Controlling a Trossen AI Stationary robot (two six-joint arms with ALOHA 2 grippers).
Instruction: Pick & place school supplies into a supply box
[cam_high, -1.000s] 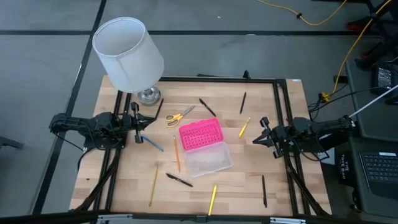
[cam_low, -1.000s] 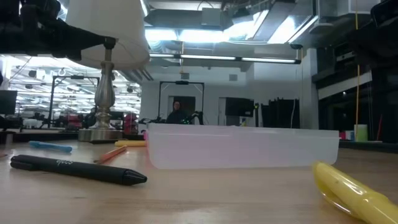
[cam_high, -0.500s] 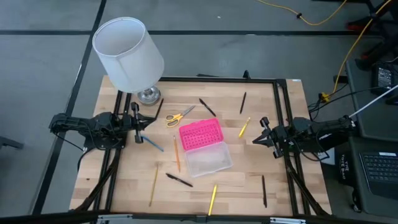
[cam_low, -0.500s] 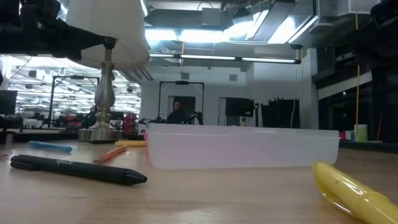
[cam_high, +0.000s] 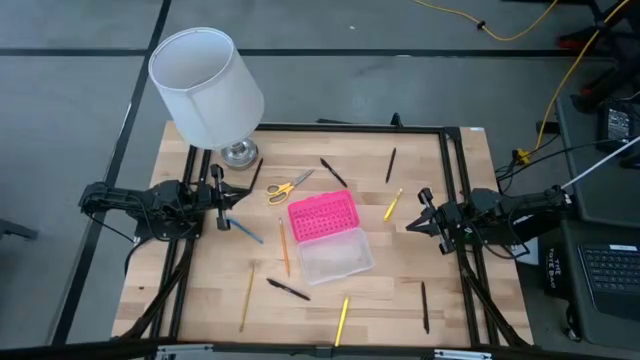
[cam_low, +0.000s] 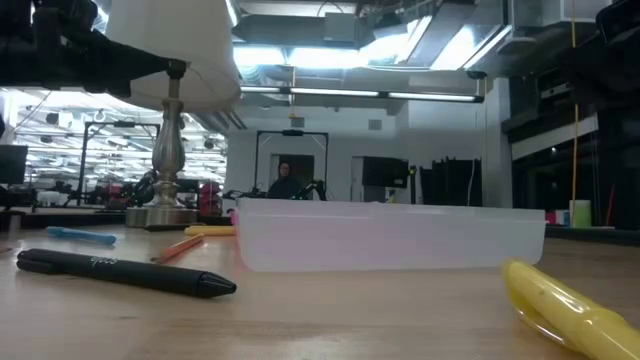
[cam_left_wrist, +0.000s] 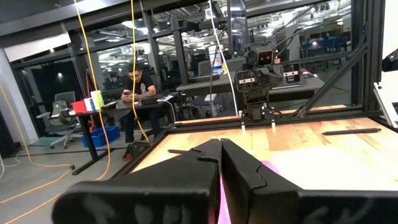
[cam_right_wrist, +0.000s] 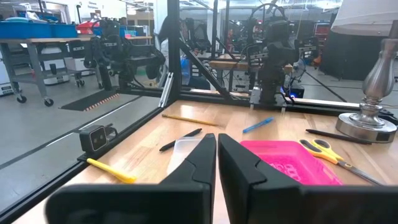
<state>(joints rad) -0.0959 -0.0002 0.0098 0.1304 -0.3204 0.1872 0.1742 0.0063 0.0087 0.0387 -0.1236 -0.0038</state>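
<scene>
A wooden desk (cam_high: 400, 265) is seen in a lab-like room.
Both tools, left tool (cam_high: 222, 197) and right tool (cam_high: 416, 221), are clenched, empty, at opposite desk edges. One supply box (cam_high: 330, 238) lies open mid-desk; about ten pens and pencils and one scissors (cam_high: 283, 187) are scattered around it.

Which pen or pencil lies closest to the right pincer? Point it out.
The short yellow pencil, lying between the pink lid and the right pincer. The black pens and other yellow pencils all lie farther off.
</scene>
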